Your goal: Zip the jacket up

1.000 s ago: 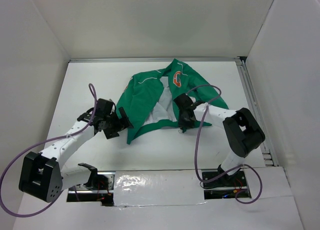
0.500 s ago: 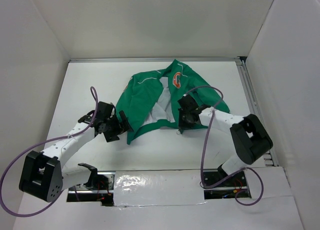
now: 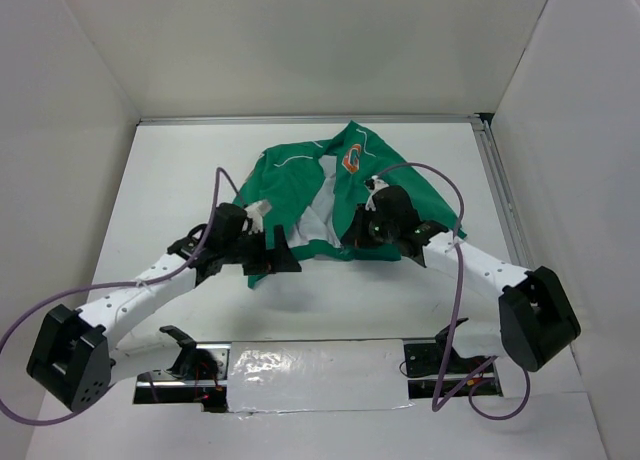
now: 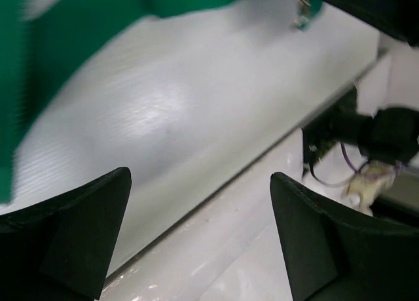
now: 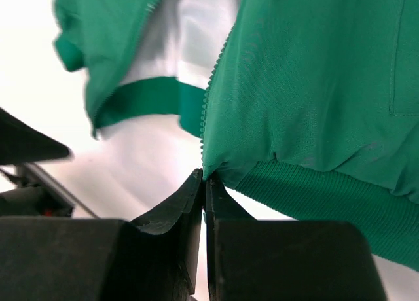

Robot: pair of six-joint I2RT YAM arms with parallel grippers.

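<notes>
— Where did the jacket (image 3: 290, 185) lie?

— On the white surface (image 3: 170, 170), towards the far middle of it, spread open with the front unzipped. The white lining (image 3: 322, 205) showed between the two green front panels. The orange-and-white letter patch (image 3: 352, 158) sat on the panel nearer the right arm.

— And the right fingers (image 5: 204, 190)?

— Pressed tight together, with almost no gap between them. From the right wrist camera they had pinched the bottom corner of one front panel, just where the row of zipper teeth (image 5: 211, 91) ran down to the ribbed hem (image 5: 314, 190). The fabric puckered a little at that spot. In the overhead view they were at the near edge of the jacket, beside the opening.

— Did the left fingers (image 3: 272, 262) have hold of anything?

— No. They stood spread as wide as they go, with nothing between them. Overhead, they were at the near edge of the other front panel. Whether they touched the cloth, I could not tell.

— What did the left wrist camera show?

— Mostly bare surface between the two dark fingers, with blurred green fabric across the upper left corner. It was too soft to make out any detail of the jacket there.
</notes>
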